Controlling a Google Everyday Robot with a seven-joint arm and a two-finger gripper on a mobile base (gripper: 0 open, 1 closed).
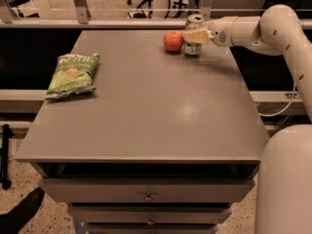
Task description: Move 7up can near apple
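Camera view: gripper [191, 34] releasing 7up can [193, 48], can standing upright, long axis vertical, top facing up, just beside apple [172, 41].

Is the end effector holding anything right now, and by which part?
No. The end effector, at the far edge of the table, is opening around the can's middle, beside the apple.

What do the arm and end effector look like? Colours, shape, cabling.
The arm is glossy white, with thick rounded tubular links, a bulbous joint and a few small dark dots on the shell. The end effector, at the far edge of the table by the 7up can, is pale yellow and blocky, on a white cylindrical wrist. A thin pale cable hangs below the arm.
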